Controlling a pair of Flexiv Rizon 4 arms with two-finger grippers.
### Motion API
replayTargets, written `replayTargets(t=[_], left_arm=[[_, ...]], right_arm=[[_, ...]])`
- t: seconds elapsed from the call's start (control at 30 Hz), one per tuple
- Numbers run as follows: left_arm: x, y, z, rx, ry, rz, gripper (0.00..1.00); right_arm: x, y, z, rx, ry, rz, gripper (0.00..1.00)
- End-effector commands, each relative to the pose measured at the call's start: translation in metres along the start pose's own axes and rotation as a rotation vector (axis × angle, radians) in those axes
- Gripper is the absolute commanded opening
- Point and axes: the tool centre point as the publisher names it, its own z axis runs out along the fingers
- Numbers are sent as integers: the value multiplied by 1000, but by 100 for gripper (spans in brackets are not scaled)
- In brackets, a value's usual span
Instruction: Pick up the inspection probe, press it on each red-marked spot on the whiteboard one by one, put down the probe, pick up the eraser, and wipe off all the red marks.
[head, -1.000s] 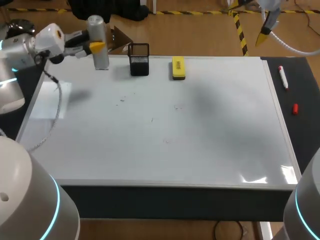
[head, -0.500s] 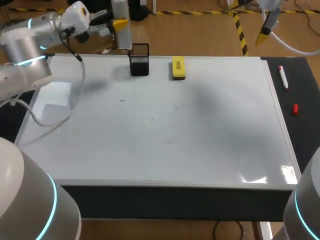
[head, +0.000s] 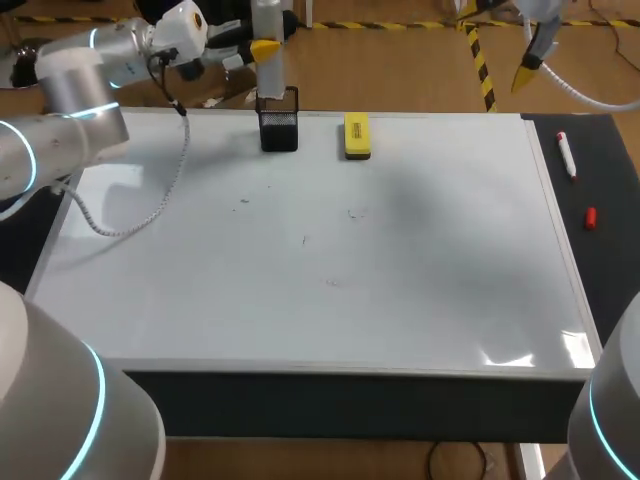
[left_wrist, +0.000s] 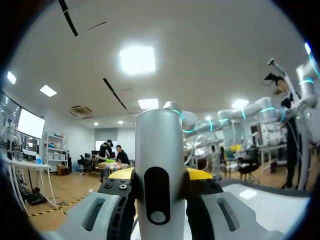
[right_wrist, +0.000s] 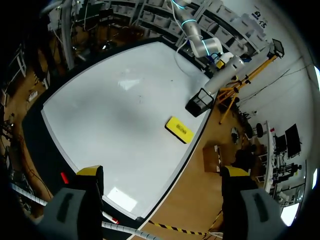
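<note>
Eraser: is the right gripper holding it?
No, the eraser lies on the whiteboard beside the mesh holder, far from the open right gripper.

Our left arm (head: 85, 65) stretches in from the left toward the far side, wrist level, its gripper (head: 262, 48) clamped on the upright probe (head: 268, 75). Our right gripper (head: 527, 70) hangs high at the far right, pointing down, fingers spread wide.

tabletop (head: 606, 290): dark, big whiteboard (head: 430, 270) lies on it | whiteboard far edge: black cup (head: 279, 131), yellow eraser (head: 356, 136) near it | right strip: pen (head: 566, 155), red cap (head: 590, 217)
</note>
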Motion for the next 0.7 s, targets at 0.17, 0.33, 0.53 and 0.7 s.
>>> replayTargets(t=[0.17,0.33,0.53,0.7], left_arm=[[-10,18,-3,30,49,-16,0],[-10,32,-4,38,43,-32,0],[-7,47,-4,37,40,-40,0],[-7,58,-5,38,37,-27,0]], right_arm=[[0,0,-1,3,3,-2,100],[0,0,-1,3,3,-2,100],[0,0,-1,3,3,-2,100],[0,0,-1,3,3,-2,100]])
